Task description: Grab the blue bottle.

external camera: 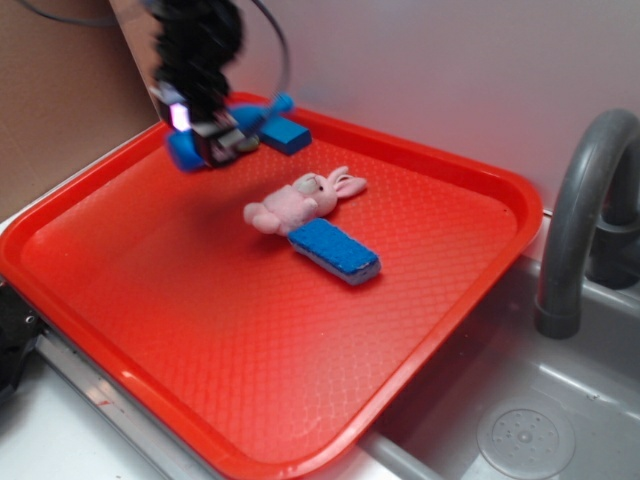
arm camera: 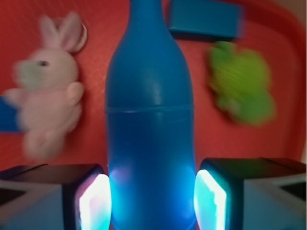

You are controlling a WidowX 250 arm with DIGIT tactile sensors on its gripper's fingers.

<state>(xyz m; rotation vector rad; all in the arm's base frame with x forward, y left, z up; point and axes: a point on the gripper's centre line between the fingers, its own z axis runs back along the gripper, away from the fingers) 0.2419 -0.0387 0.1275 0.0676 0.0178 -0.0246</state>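
Observation:
The blue bottle (arm camera: 149, 120) lies lengthwise between my fingers, its neck pointing away from me. Both lit pads (arm camera: 93, 203) press against its body, so my gripper (arm camera: 151, 201) is shut on it. In the exterior view the gripper (external camera: 205, 140) hangs over the far left corner of the red tray (external camera: 470, 290). The bottle (external camera: 262, 115) sticks out on both sides of the fingers and appears to be held above the tray floor.
A pink plush bunny (external camera: 305, 198) and a flat blue pad (external camera: 335, 250) lie mid-tray. A blue block (external camera: 288, 135) sits at the far rim, a green toy (arm camera: 240, 81) beside it. A grey faucet (external camera: 585, 200) and sink (external camera: 520, 430) are at the right.

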